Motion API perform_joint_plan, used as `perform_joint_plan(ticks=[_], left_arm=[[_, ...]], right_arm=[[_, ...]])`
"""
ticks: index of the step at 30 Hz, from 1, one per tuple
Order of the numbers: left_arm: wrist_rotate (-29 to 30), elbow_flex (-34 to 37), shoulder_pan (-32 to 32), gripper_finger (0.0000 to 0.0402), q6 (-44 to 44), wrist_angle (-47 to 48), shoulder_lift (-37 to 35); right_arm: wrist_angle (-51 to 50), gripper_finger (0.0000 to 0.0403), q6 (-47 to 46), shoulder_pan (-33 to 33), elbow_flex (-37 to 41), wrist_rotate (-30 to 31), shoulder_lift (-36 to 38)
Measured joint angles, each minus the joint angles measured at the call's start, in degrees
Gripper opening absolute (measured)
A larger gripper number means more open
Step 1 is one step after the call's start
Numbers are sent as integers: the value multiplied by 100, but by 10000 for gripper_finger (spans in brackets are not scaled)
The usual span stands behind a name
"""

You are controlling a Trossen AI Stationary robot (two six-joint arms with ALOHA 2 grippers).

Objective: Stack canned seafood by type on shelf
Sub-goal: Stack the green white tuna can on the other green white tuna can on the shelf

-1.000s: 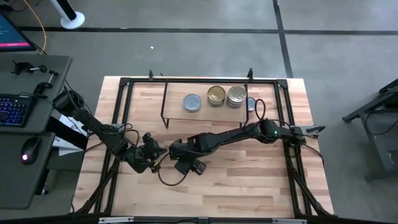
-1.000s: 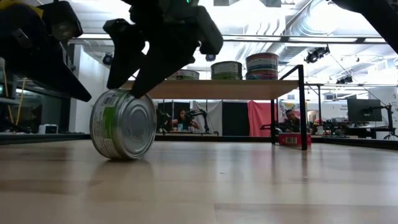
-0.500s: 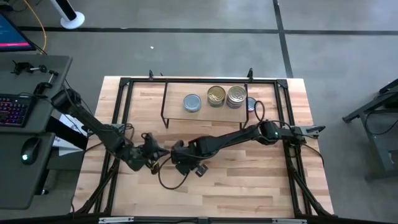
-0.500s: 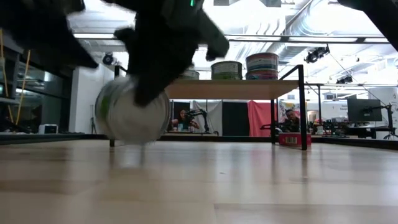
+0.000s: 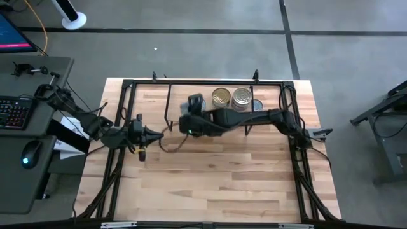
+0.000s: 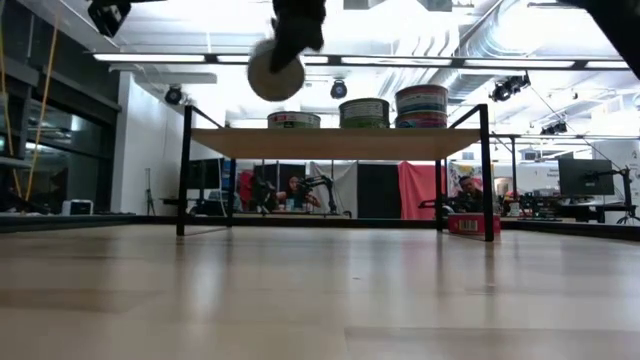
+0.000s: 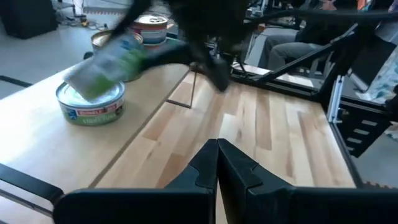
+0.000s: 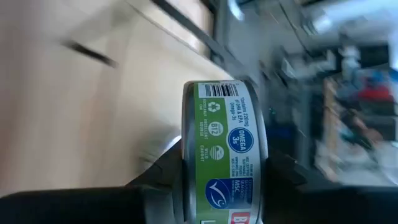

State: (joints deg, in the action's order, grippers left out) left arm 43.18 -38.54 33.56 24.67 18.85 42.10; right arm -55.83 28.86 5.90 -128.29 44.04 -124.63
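High view: the right arm reaches across the pale wooden counter [image 5: 210, 172] to the low wood-topped shelf on black metal legs [image 5: 245, 117], its right tool [image 5: 194, 109] covering the silver-lidded round tin beneath. A gold-topped tin [image 5: 220, 98] and a silver-topped stack [image 5: 241, 97] sit just beside it on the shelf; the left arm waits near the counter's left edge.

Low view: a round flat tin with a green label [image 6: 275, 70] hangs on edge in the right tool, above the shelf's left end, where a lone tin [image 6: 294, 120] rests.

Left wrist view: the left tool [image 7: 217, 163] is pressed together, holding nothing, pointing over the bare counter in front of the shelf.

Right wrist view: the right tool's dark fingers [image 8: 158, 175] pinch the green-labelled tin by its flat faces.

To do this step well, the tin probably needs turning flat, centring squarely over the matching lone tin, and lowering until it rests before release; let go tilted or off-centre, it could roll off or knock its neighbours.
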Motion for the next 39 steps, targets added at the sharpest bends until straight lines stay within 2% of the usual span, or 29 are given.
perform_joint_plan(ticks=[3,15,20,23,28,34,39], left_arm=[[-4,9,-63,0,-147,-3,19],[-42,35,-105,0,-238,153,595],[-46,35,-133,0,-237,142,901],[-63,35,-176,0,-177,118,1044],[-93,35,-256,0,-78,42,1170],[-218,35,-362,0,51,38,1170],[-371,35,-444,0,78,35,1167]], right_arm=[[-18,117,191,-243,6,324,-18],[-266,118,267,-639,200,259,-18],[-246,162,267,-679,442,287,-18],[-213,177,267,-677,516,80,-21],[-158,182,130,-555,403,-329,-21],[-163,186,-56,-500,376,-415,-21],[-214,200,-347,-565,376,-717,-21]])
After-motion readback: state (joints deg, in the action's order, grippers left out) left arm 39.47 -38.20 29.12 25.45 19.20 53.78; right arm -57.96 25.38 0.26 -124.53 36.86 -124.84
